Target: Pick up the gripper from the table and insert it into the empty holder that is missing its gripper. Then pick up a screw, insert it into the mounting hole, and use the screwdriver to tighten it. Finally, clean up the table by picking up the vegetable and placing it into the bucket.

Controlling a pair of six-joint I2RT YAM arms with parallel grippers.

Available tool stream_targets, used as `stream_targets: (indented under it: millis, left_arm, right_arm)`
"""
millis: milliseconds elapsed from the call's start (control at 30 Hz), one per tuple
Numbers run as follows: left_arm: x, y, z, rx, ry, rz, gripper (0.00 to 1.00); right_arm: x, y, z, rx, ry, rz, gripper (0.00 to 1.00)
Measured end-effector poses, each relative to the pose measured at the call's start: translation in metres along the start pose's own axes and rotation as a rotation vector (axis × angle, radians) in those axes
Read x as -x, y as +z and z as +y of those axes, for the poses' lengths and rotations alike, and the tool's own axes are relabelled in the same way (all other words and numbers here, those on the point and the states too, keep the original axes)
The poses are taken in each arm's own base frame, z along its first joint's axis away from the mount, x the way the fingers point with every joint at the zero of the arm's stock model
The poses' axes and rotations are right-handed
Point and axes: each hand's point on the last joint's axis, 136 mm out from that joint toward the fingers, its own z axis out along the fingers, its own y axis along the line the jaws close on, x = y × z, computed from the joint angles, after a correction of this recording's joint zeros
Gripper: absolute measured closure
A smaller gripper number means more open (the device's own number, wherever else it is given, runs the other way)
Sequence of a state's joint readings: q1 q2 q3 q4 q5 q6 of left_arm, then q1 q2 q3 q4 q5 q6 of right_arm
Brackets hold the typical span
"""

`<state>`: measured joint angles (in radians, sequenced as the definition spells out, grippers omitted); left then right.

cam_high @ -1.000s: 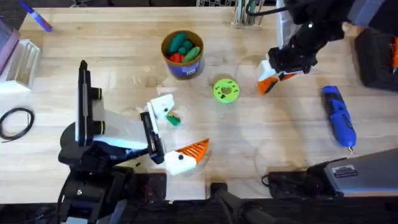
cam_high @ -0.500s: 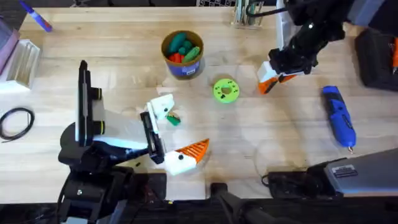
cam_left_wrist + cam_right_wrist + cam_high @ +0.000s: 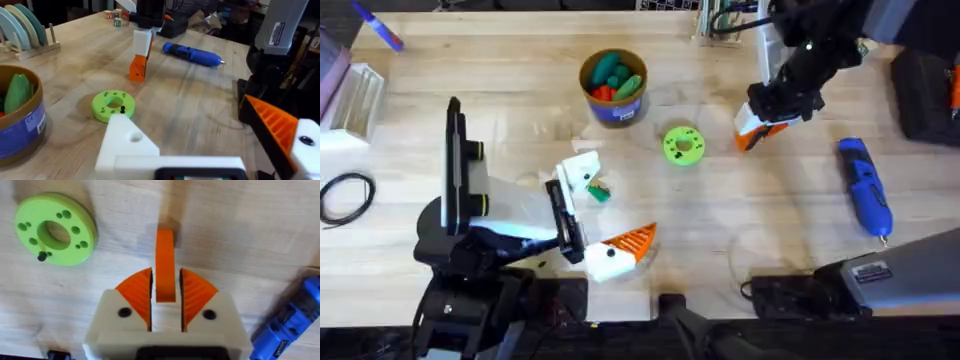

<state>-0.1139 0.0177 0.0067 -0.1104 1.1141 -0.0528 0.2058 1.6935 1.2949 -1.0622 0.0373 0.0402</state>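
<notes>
Now | right tool [image 3: 165, 292] open around gripper [image 3: 165, 262] | between pads, beside green disc [image 3: 54, 228]

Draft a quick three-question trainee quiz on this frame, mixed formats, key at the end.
1. True or false: the right pincer is empty.
2. Which lies nearest the green disc? A) the marker B) the bucket C) the coiled cable
3. Fill in: the screwdriver on the table is coloured ____.

Key
1. True: it is still open around the gripper.
2. B
3. blue
</notes>
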Motion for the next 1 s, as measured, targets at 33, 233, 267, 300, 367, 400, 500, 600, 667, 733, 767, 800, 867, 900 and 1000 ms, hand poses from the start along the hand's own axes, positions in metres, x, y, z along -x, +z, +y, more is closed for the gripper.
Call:
stream_targets:
  millis: [33, 233, 267, 300, 367, 400, 500, 600, 667, 733, 767, 800, 867, 900, 1000]
  left_arm:
    - [0.000, 0.000, 0.000, 0.000, 0.000, 0.000, 0.015]
    - [0.000, 0.000, 0.000, 0.000, 0.000, 0.000, 0.015]
    - [0.000, 0.000, 0.000, 0.000, 0.000, 0.000, 0.015]
    - [0.000, 0.000, 0.000, 0.000, 0.000, 0.000, 0.016]
    - [0.000, 0.000, 0.000, 0.000, 0.000, 0.000, 0.015]
    - [0.000, 0.000, 0.000, 0.000, 0.000, 0.000, 0.015]
    - [0.000, 0.000, 0.000, 0.000, 0.000, 0.000, 0.016]
    - [0.000, 0.000, 0.000, 0.000, 0.000, 0.000, 0.015]
    - [0.000, 0.000, 0.000, 0.000, 0.000, 0.000, 0.015]
    - [0.000, 0.000, 0.000, 0.000, 0.000, 0.000, 0.015]
    - [0.000, 0.000, 0.000, 0.000, 0.000, 0.000, 0.015]
    - [0.000, 0.000, 0.000, 0.000, 0.000, 0.000, 0.015]
    - [0.000, 0.000, 0.000, 0.000, 0.000, 0.000, 0.016]
    - [0.000, 0.000, 0.000, 0.000, 0.000, 0.000, 0.015]
    - [0.000, 0.000, 0.000, 0.000, 0.000, 0.000, 0.015]
  right_arm:
    - [0.000, 0.000, 0.000, 0.000, 0.000, 0.000, 0.709]
    - [0.000, 0.000, 0.000, 0.000, 0.000, 0.000, 0.733]
    - [0.000, 0.000, 0.000, 0.000, 0.000, 0.000, 0.746]
    - [0.000, 0.000, 0.000, 0.000, -0.001, 0.001, 0.773]
    - [0.000, 0.000, 0.000, 0.000, -0.005, 0.001, 0.920]
    - [0.000, 0.000, 0.000, 0.000, -0.003, 0.002, 0.975]
    - [-0.003, 0.000, 0.000, 0.000, -0.004, 0.011, 0.988]
    - [-0.012, -0.003, 0.002, 0.014, -0.004, 0.041, 0.990]
    - [-0.017, -0.011, 0.007, 0.046, -0.012, 0.033, 0.991]
    - [-0.020, -0.027, 0.012, 0.074, -0.023, -0.006, 0.992]
    - [-0.022, -0.037, 0.013, 0.085, -0.029, -0.031, 0.992]
    - [-0.024, -0.048, 0.015, 0.093, -0.035, -0.062, 0.992]
    - [-0.029, -0.069, 0.017, 0.114, -0.045, -0.132, 0.992]
    - [-0.031, -0.078, 0.019, 0.129, -0.047, -0.163, 0.992]
    - [-0.041, -0.101, 0.026, 0.197, -0.050, -0.257, 0.992]
